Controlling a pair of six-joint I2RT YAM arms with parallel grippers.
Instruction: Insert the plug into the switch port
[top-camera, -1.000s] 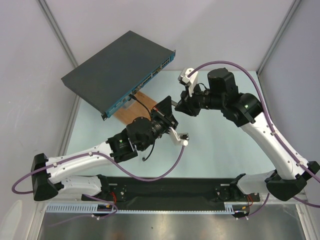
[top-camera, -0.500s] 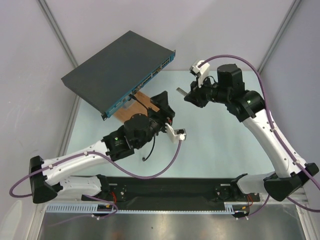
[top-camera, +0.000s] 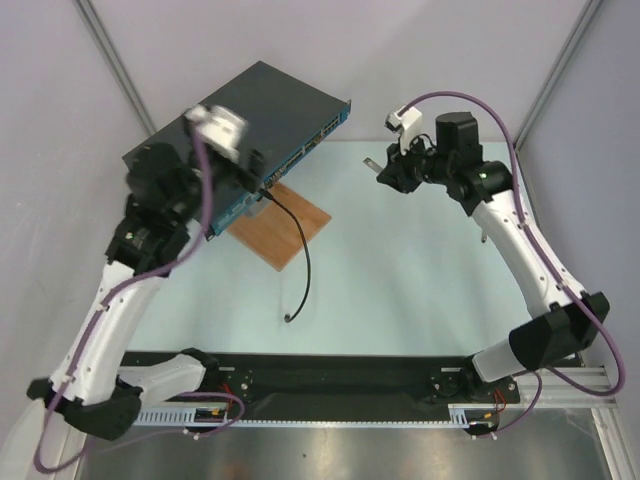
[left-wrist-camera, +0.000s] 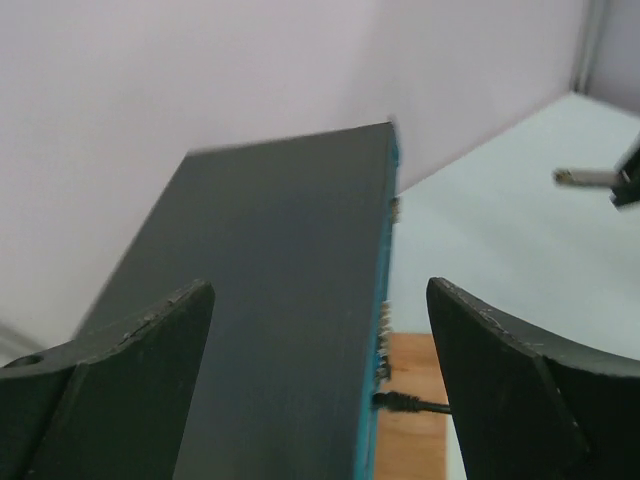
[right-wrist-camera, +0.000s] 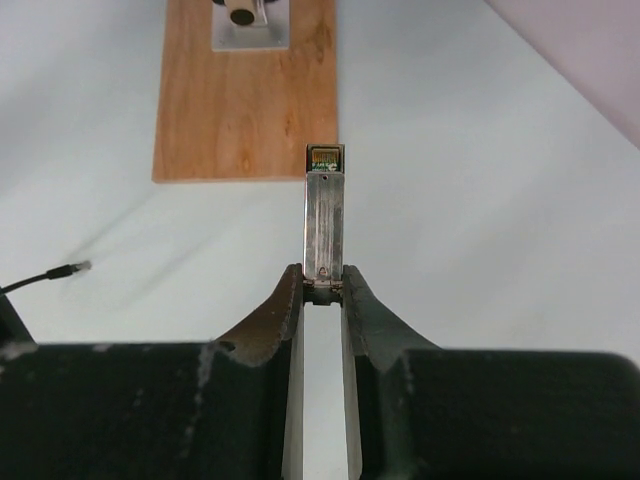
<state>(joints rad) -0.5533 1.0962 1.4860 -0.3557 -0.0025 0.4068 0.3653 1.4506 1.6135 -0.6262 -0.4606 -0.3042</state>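
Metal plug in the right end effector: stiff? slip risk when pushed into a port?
The plug looks like a rigid metal bar, so it probably won't flex. The right end effector pinches only its rear tip, so it may pivot or slide back if it meets the switch off-axis. Its smooth, shiny sides suggest a slippery hold.

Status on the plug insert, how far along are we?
Done: right pincer grips the silver rectangular metal plug by its rear end. In hand: the plug hangs over the table, apart from the flat dark grey switch with the teal front; left pincer is open above its top, empty. Left: bring the plug to that front, align with a socket, push in.
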